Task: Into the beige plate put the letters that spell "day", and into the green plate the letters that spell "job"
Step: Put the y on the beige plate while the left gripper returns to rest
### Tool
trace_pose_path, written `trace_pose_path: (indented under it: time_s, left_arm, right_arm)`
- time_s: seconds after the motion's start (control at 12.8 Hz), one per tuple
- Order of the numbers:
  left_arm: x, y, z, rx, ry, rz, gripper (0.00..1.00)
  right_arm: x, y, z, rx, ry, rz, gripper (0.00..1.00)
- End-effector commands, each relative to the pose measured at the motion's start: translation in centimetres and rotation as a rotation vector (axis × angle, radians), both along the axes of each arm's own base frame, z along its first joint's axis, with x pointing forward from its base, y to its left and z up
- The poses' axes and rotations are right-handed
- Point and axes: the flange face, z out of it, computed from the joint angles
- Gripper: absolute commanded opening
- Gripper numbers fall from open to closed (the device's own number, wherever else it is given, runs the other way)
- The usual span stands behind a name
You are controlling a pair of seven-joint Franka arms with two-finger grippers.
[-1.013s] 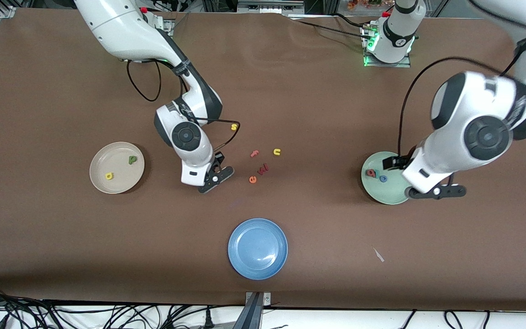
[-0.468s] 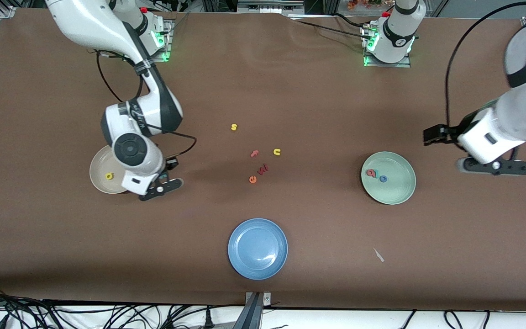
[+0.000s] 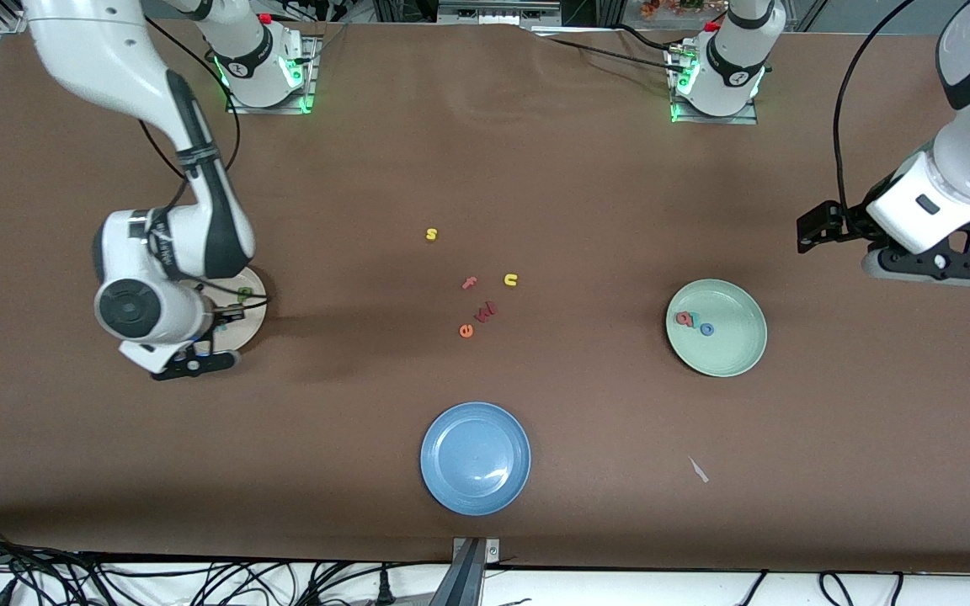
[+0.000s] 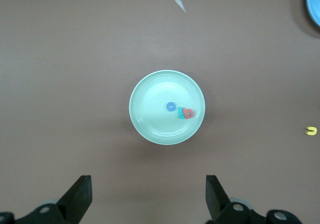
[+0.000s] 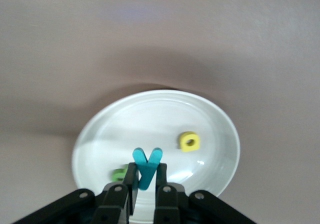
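Observation:
My right gripper (image 3: 193, 364) hangs over the beige plate (image 3: 254, 313), near its middle. It is shut on the teal "y" (image 5: 146, 167), which stands upright between its fingers. In the beige plate (image 5: 105, 129) lie the yellow "a" (image 5: 189, 141) and the dark green "d" (image 5: 120, 174). The green plate (image 3: 738, 347) holds the salmon "b" (image 3: 684, 318) and the blue "o" (image 3: 706, 329). The left wrist view also shows the light-blue "j" (image 4: 180, 112) between them. My left gripper (image 3: 930, 269) is open and empty, above bare table beside the green plate, toward the left arm's end.
A blue plate (image 3: 475, 457) sits near the table's front edge. Loose letters lie mid-table: a yellow "s" (image 3: 431, 234), a pink "f" (image 3: 469, 283), a yellow "u" (image 3: 510, 279), a red letter (image 3: 485, 311) and an orange "e" (image 3: 466, 331). A white scrap (image 3: 698, 470) lies beside the blue plate.
My right arm has swung from the middle of the table to the beige plate, carrying the "y". My left arm has pulled away from the green plate toward its own end of the table.

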Motion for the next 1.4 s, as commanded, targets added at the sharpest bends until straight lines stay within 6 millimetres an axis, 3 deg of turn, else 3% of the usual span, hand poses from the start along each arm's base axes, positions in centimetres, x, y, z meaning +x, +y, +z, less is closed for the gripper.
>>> trace_pose_path:
  time_s: [0.0,0.31,0.62,0.86,1.09,1.33]
  left_arm:
    - [-1.6,1.7,0.7,-0.005,-0.028,-0.019,1.0]
    - [-1.2,2.5,0.5,-0.006,-0.023,-0.023,1.0]
    - [-1.1,3.1,0.3,-0.007,-0.02,-0.023,1.0]
    - [-1.1,3.5,0.3,-0.007,-0.02,-0.023,1.0]
    - [-1.1,3.9,0.3,-0.007,-0.02,-0.048,1.0]
    - [-1.1,3.9,0.3,-0.007,-0.02,-0.048,1.0]
  right_arm:
    - [0.3,-0.4,-0.4,0.085,0.003,-0.035,1.0]
    - [0.6,2.0,1.1,0.084,-0.006,-0.068,1.0]
    - [0.7,6.1,4.0,0.052,0.038,-0.127,1.0]
    - [-0.2,8.4,7.2,0.023,0.092,-0.167,1.0]
    - [-1.6,8.8,10.3,0.016,0.14,-0.167,1.0]
    - [-3.9,9.8,14.6,0.029,0.125,-0.15,1.0]
